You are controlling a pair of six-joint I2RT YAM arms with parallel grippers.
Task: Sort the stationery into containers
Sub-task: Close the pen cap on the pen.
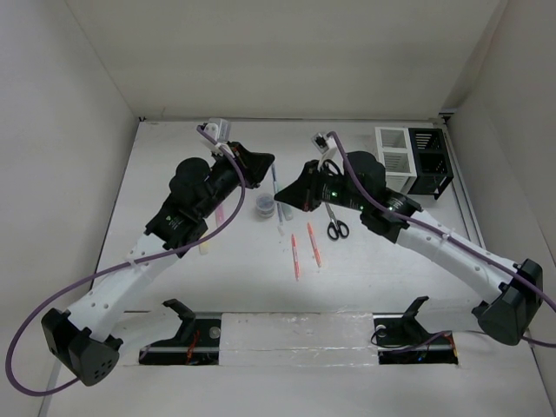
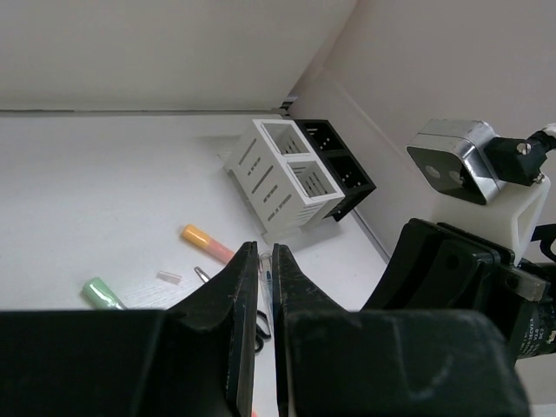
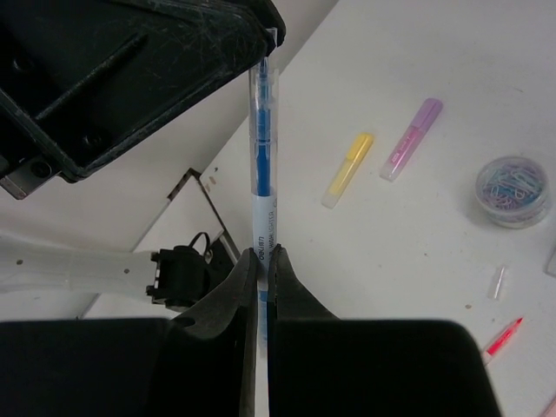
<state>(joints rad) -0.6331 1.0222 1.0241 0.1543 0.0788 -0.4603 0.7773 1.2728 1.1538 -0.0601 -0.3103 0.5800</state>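
Both arms are stretched in from the near corners and meet mid-tabletop (image 1: 382, 269), elbows out, wrists angled toward each other. The left tool (image 1: 268, 165) comes in from the far left, and the right tool (image 1: 280, 198) sits just nearer and to its right.

The 2 tools share 1 item, the blue pen (image 3: 261, 156). In my right wrist view the right tool (image 3: 263, 256) is clamped on the pen's lower barrel. The upper end runs into the tip of the left tool, pinched there too.

In the left wrist view the left tool (image 2: 264, 256) shows only a hairline slit with a sliver inside. The right arm's wrist housing blocks that view's right side. From above, the pen (image 1: 275, 184) is mostly visible.

The white organizer (image 1: 395, 156) and black organizer (image 1: 432, 161) stand touching at the far right, well apart from the pen. The scissors (image 1: 335, 221) and 2 orange-red pens (image 1: 295, 256) lie nearer, and the tub of paper clips (image 1: 264, 206) is just beside the tools. The yellow highlighter (image 3: 347, 169) and purple highlighter (image 3: 413, 137) lie side by side on the left.
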